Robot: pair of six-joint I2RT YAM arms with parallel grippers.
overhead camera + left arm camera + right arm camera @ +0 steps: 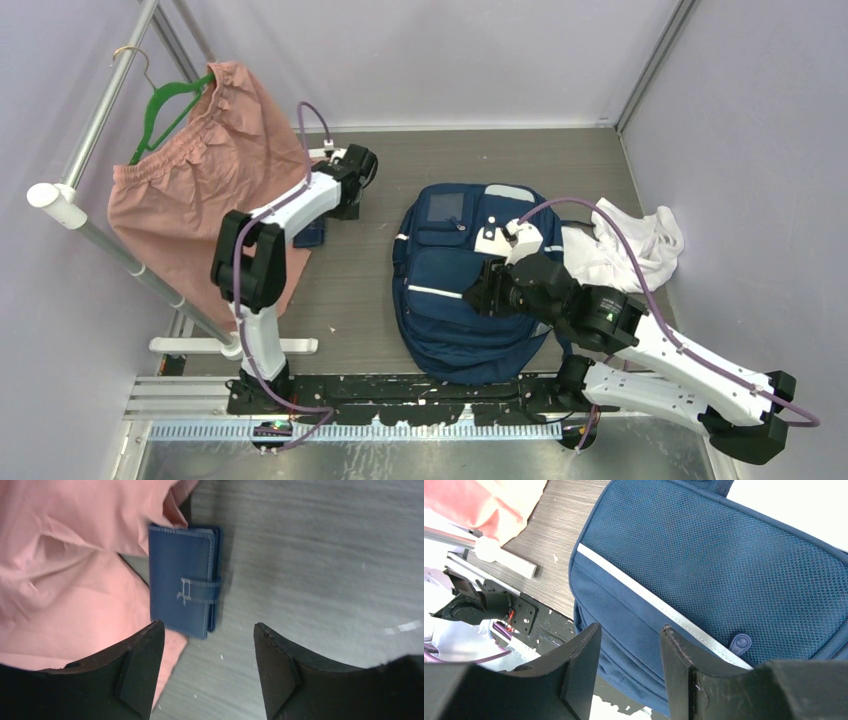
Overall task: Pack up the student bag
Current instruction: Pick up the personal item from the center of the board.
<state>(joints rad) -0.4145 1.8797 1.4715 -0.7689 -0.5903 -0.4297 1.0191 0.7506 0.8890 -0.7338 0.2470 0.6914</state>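
Blue wallet (pixel 182 575) just ahead of left gripper (pixel 207 627), fingers spread wide, nothing held. Right gripper (pixel 630 628) likewise parted, student bag (pixel 724 565) directly beneath.

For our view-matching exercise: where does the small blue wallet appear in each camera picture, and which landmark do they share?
Top external: blue wallet left of centre, at the pink shorts' right edge.
Left wrist: wallet centre, touching the shorts.
Right wrist: not in it.
Shared landmark: the shorts, in all three.

This is looking like a robotics lab cell: plain pale walls (pixel 430 60) on aluminium posts (pixel 655 55) are closing in a grey table (pixel 480 165), a black mounting rail (pixel 400 385) is lying behind the left claw (pixel 207 630), a clothes rail (pixel 105 105) standing to its left.
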